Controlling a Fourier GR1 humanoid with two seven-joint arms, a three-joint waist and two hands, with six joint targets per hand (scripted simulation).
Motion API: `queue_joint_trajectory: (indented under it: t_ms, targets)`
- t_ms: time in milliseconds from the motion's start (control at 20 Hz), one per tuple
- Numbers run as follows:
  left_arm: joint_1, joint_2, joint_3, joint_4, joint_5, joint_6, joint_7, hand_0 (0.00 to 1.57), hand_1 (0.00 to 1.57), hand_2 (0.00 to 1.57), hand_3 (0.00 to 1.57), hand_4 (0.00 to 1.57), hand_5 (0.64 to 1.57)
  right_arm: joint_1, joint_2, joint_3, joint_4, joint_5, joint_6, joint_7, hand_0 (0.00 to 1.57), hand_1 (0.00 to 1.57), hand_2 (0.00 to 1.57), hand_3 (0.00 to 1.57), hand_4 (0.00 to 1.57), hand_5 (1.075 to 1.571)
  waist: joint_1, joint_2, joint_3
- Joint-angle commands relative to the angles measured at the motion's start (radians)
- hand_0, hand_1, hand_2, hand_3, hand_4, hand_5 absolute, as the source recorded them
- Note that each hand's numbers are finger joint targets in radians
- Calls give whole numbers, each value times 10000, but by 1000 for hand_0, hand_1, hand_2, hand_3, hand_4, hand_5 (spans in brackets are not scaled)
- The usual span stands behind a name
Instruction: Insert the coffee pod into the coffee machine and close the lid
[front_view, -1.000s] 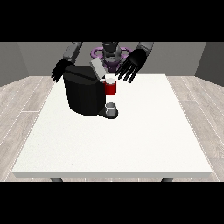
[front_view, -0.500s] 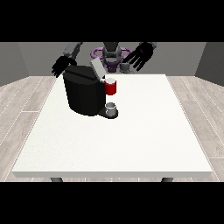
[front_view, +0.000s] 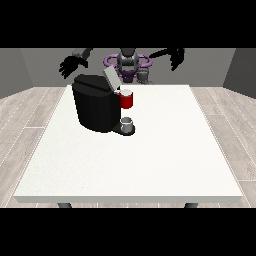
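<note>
The black coffee machine (front_view: 98, 106) stands on the white table (front_view: 150, 160), left of the middle. Its grey lid (front_view: 111, 79) is tilted up and open. A red thing at the machine (front_view: 127, 100) sits at its front, above a small grey thing (front_view: 128, 124) on the machine's base. I cannot tell whether the small grey thing is the pod. The hand at the view's left (front_view: 70, 65) hovers behind the machine, fingers spread, holding nothing. The hand at the view's right (front_view: 176, 59) is raised far from the machine, open.
The robot's torso (front_view: 128, 62) stands behind the far table edge. The table's near edge (front_view: 128, 199) runs across the lower part of the view.
Both hands have risen, and the one at the view's right has moved outward, away from the machine's top. The lid stays tilted up. Nothing was taken hold of.
</note>
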Motion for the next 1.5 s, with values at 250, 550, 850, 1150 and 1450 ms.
queue_joint_trajectory:
  t_ms: [250,550,850,1150,1450]
  targets:
    - [1777,-379,544,-325,1070,-188,-9,0,0,0,0,0,1571,-489,-229,927,-1698,14,731,1510,0,0,0,0,257,1571,141,-891,-4]
    - [2981,-941,413,-973,1663,-724,-274,0,0,0,0,135,1571,-926,-720,741,-1987,-223,1237,1746,0,0,0,0,0,1571,957,-1125,1]
    - [2616,-1160,129,-2127,2137,-507,528,0,0,0,0,88,1571,-2051,-703,1243,-1990,381,1262,1832,0,0,0,0,0,1571,1235,-181,3]
    - [3501,-1306,-522,-3685,2569,-306,816,0,0,0,0,0,1571,-2244,-240,1538,-1624,633,1388,1024,0,0,0,0,0,1571,1295,406,4]
    - [4308,-990,-573,-4569,3341,-441,802,0,0,0,0,0,1571,-2970,-535,1101,-1217,233,1951,1256,0,0,0,0,0,1571,1313,1048,3]
